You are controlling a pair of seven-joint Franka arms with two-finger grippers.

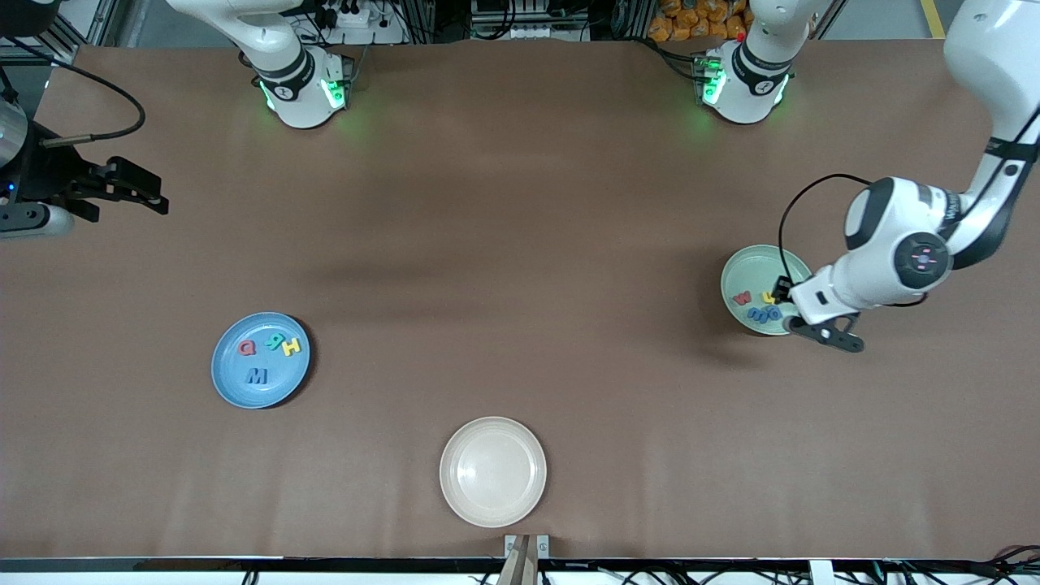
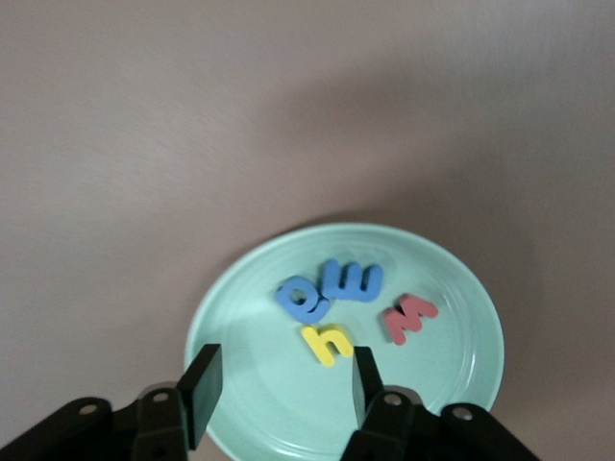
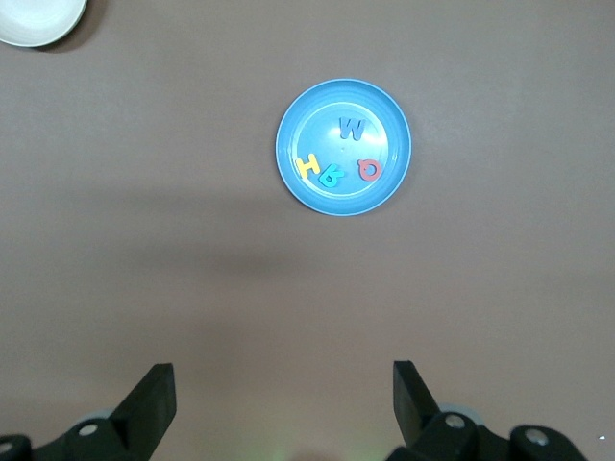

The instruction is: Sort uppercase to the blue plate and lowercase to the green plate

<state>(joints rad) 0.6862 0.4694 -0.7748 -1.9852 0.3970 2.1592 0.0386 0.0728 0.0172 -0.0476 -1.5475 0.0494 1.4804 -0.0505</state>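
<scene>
The blue plate holds the red Q, teal R, yellow H and dark blue M. It also shows in the right wrist view. The green plate near the left arm's end holds the red w, yellow h and two blue rounded letters. My left gripper hovers open and empty over that plate's rim, its fingers beside the yellow h. My right gripper waits open and high at the right arm's end of the table.
A cream-white plate sits empty near the table's front edge, between the two coloured plates; its edge shows in the right wrist view. The brown table is bare in the middle.
</scene>
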